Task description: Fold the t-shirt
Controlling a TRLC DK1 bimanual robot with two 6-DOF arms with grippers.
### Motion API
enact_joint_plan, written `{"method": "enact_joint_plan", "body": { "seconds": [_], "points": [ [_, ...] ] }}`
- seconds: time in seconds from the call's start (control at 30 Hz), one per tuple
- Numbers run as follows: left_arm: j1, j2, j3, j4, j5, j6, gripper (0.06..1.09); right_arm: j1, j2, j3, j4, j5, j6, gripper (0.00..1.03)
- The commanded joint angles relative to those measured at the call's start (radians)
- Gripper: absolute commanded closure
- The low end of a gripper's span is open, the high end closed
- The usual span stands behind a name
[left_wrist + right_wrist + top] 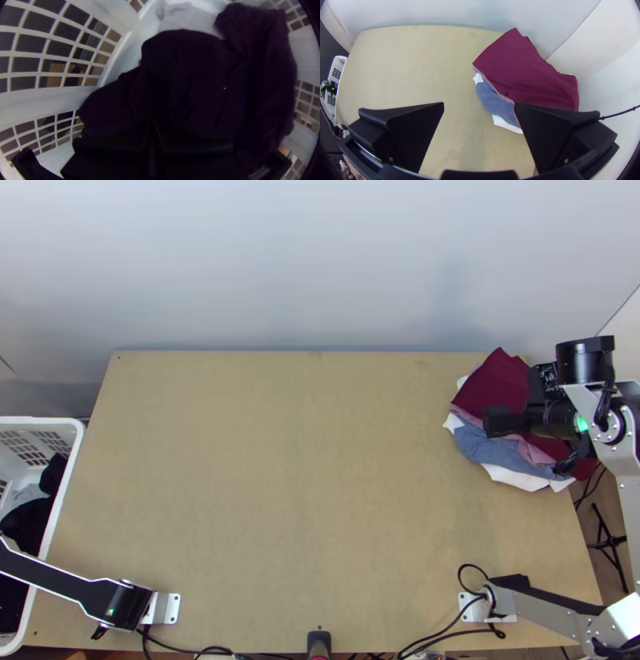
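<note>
A: Layout?
B: Pale wood tabletop [304, 484]. Stiff white lattice basket [48, 422], left. Soft layered clothes pile [523, 73], far right. Dark t-shirt [200, 73], likely ours, bunched in basket.
A: Hands?
B: Left hand [151, 126] closed at it, can't tell if cloth's caught. Right hand [479, 103] open.
A: Tip?
B: Pinch deep, lift clear of rim.

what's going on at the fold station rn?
Left gripper is down in the white basket at dark cloth; can't tell whether it has hold of any. Right gripper is open and empty, above the cloth pile at the table's far right: maroon on top, with pink, blue and white showing beneath. No folding under way; looks like the left arm is there to fetch a garment.
</note>
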Motion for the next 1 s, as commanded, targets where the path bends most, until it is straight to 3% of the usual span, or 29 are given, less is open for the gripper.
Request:
{"method": "enact_joint_plan", "body": {
  "seconds": [0.0, 0.27, 0.53, 0.8, 0.97],
  "points": [
    [-0.005, -0.231, -0.004, -0.228, 0.222, -0.111, 1.04, 0.002, 0.002, 0.003, 0.008, 0.0, -0.001, 0.05],
    [-0.049, -0.613, -0.015, -0.57, 0.584, -0.167, 1.04, 0.0, 0.009, -0.007, 0.015, 0.0, -0.007, 0.05],
    [-0.14, -0.986, -0.099, -0.634, 0.784, -0.193, 1.04, -0.011, -0.018, -0.126, 0.015, 0.0, -0.001, 0.04],
    [-0.413, -1.379, -0.323, -0.643, 0.835, -0.192, 1.04, -0.047, -0.132, -0.249, 0.015, 0.0, -0.007, 0.04],
    [-0.718, -1.572, -0.392, -0.642, 0.835, -0.282, 1.04, -0.089, -0.251, -0.367, 0.014, 0.0, -0.008, 0.04]
  ]
}}
